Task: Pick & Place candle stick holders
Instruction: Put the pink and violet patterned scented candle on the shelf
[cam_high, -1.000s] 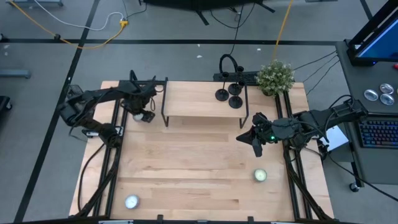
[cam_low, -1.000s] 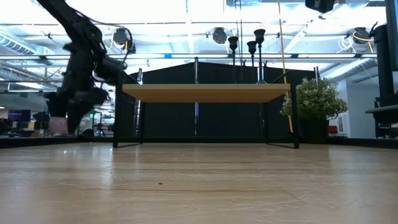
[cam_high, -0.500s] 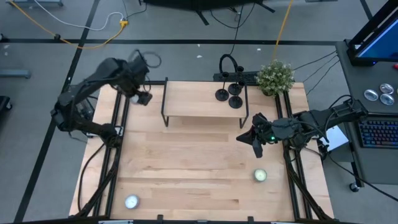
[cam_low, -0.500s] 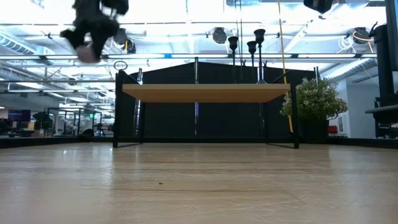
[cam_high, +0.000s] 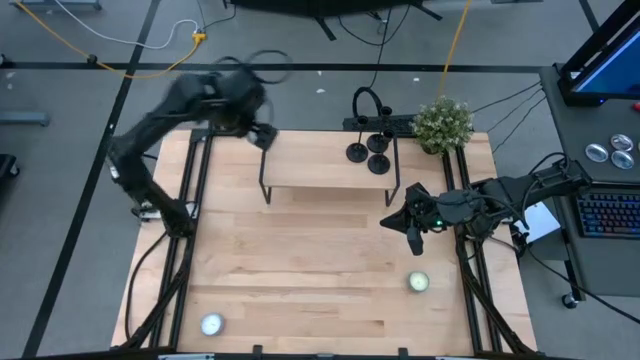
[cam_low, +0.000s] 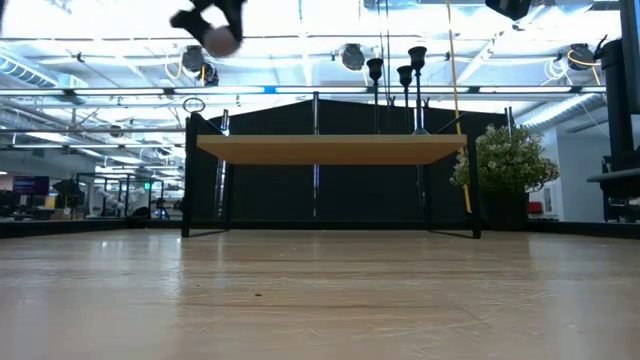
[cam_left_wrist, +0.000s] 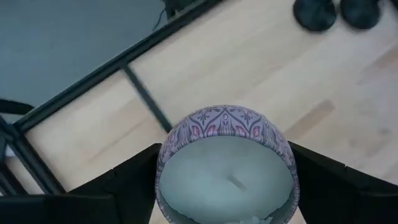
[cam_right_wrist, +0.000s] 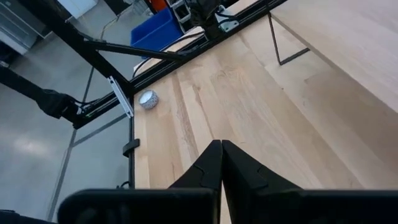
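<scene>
candle stick holders (cam_high: 368, 152) all sit upright at the right end of the raised shelf (cam_high: 310, 160), off to my left gripper's (cam_high: 258, 133) right; it's over the shelf's left end hugging a patterned candle tin (cam_left_wrist: 227, 167), right gripper (cam_high: 412, 228) pinched shut but nearer them

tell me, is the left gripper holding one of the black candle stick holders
No, the left gripper is clamped around a patterned candle tin, while the candle stick holders stand on the raised shelf.
</scene>
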